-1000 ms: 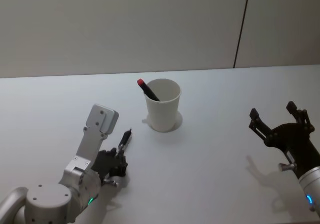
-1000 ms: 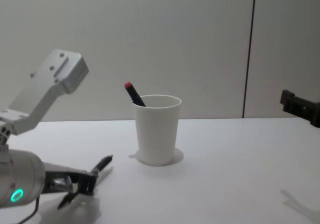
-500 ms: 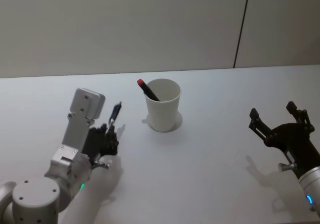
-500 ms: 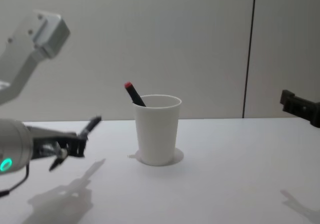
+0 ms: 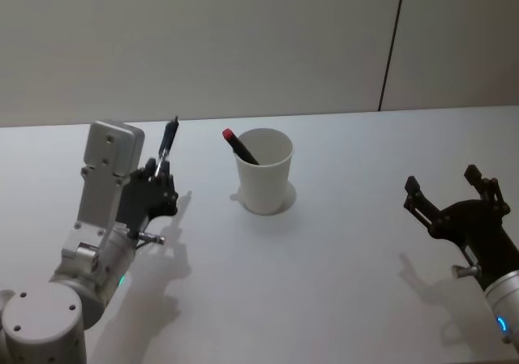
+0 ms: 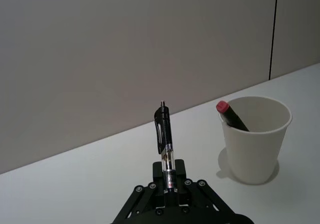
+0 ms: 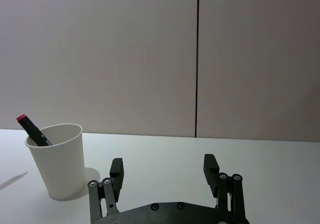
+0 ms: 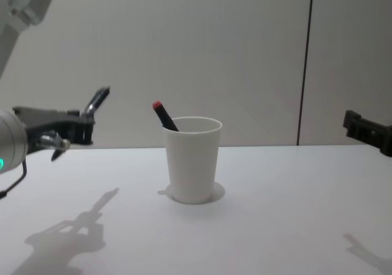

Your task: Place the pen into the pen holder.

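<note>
The left gripper [image 5: 163,172] is hovering above the white table [image 5: 324,291], left of the cup [image 5: 263,176] and apart from it. Its fingers are clamped on the lower end of a black pen [image 5: 169,135], which is pointing up and tilting slightly toward the cup. The cup is standing upright near the table's middle. A dark marker with a red cap [image 5: 238,145] is leaning inside it, its cap sticking out over the rim on the left. The right gripper [image 5: 444,187] is idling at the table's right side, fingers spread apart, holding nothing.
</note>
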Action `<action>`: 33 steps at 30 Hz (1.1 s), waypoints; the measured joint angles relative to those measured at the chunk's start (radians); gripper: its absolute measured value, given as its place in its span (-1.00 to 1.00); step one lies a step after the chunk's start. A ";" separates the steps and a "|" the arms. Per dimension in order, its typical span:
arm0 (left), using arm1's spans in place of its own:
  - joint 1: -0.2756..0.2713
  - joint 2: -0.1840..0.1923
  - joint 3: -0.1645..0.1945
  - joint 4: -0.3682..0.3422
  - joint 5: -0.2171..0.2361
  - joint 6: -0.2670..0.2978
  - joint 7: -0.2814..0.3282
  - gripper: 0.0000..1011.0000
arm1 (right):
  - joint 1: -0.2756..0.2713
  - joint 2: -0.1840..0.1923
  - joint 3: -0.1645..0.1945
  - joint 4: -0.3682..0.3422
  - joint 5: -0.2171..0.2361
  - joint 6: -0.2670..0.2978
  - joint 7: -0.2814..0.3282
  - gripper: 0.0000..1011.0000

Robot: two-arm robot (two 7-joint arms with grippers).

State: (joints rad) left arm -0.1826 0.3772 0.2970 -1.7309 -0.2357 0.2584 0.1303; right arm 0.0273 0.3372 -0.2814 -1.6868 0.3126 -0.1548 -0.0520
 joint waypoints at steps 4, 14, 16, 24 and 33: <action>0.002 0.001 -0.003 0.005 0.011 -0.063 -0.012 -0.72 | 0.000 0.000 0.000 0.000 0.000 0.000 0.000 0.98; 0.007 0.010 -0.013 0.036 0.011 -0.249 -0.095 -0.72 | 0.000 0.000 0.000 0.000 0.000 0.000 0.000 0.98; 0.008 0.012 -0.014 0.045 0.005 -0.288 -0.121 -0.72 | 0.000 0.000 0.000 0.000 0.000 0.000 0.000 0.98; 0.006 0.019 -0.021 0.079 -0.026 -0.420 -0.227 -0.72 | 0.000 0.000 0.000 0.000 0.000 0.000 0.000 0.98; -0.007 0.025 -0.027 0.129 -0.070 -0.556 -0.381 -0.72 | 0.000 0.000 0.000 0.000 0.000 0.000 0.000 0.98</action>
State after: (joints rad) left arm -0.1899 0.4020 0.2696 -1.6024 -0.3054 -0.2977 -0.2510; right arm 0.0273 0.3372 -0.2813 -1.6868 0.3126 -0.1548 -0.0521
